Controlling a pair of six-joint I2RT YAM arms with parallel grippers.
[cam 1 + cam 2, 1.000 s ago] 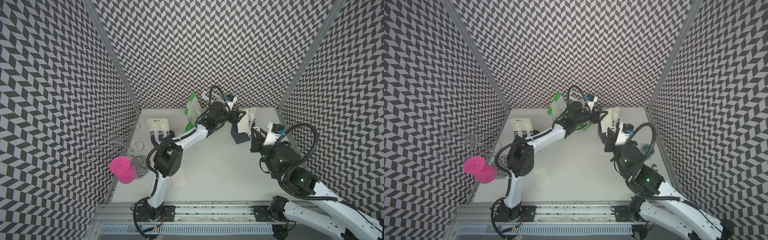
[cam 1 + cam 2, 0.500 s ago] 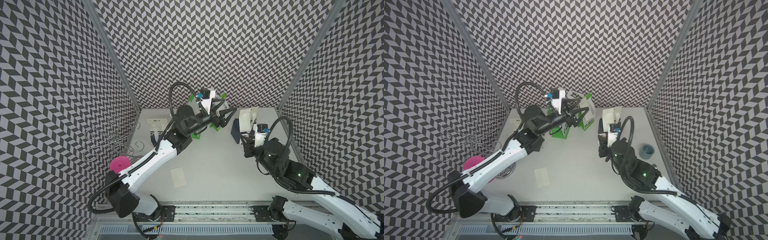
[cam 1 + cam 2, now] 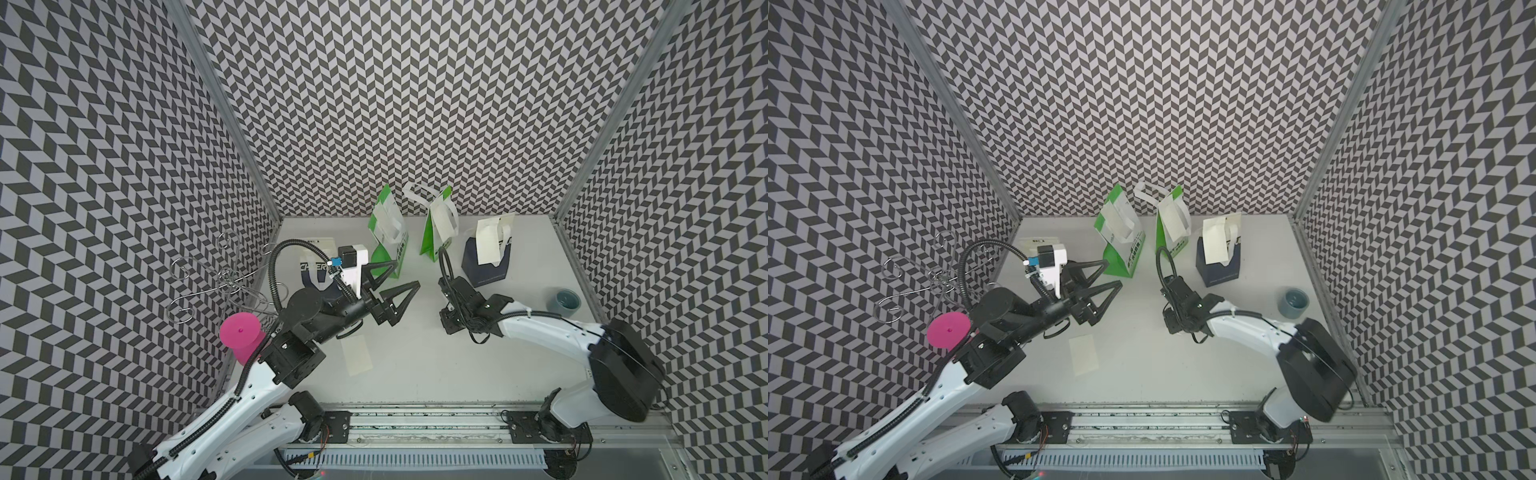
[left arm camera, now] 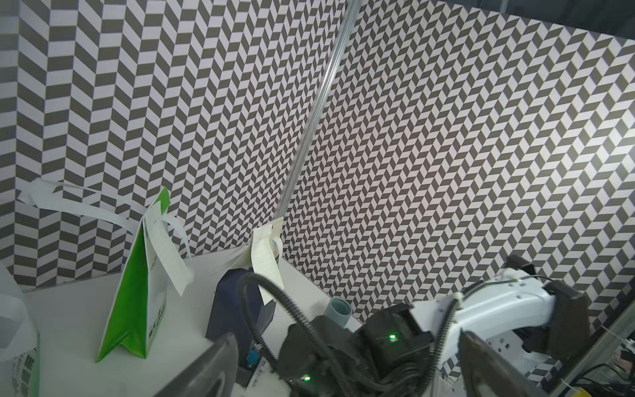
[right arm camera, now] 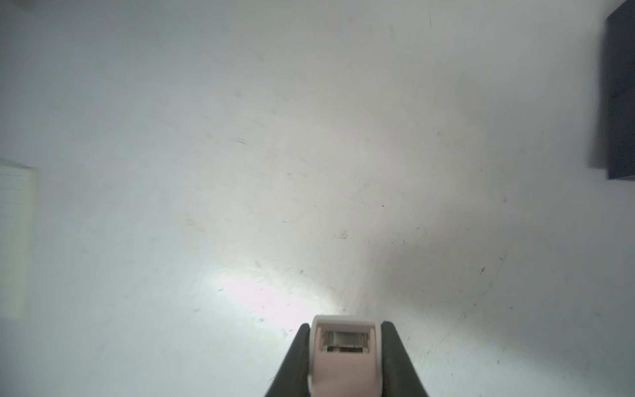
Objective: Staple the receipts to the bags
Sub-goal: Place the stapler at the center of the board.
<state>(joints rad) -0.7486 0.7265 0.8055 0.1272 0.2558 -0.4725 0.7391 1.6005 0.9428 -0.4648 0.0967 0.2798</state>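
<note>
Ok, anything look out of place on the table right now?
Only one thing: a receipt lies loose and flat on the table by the left arm, unattached, while the other receipts hang on bags at the back. Nothing spilled or damaged.

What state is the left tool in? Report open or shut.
Open. In both top views the left tool has its jaws standing wide apart, with nothing gripped between them.

A loose receipt (image 3: 356, 353) lies flat on the table (image 3: 436, 365). Beyond it the left gripper (image 3: 409, 273) hangs, jaws spread wide. Farther beyond stand two green bags (image 3: 428, 243) and a navy bag (image 3: 484, 268).
</note>
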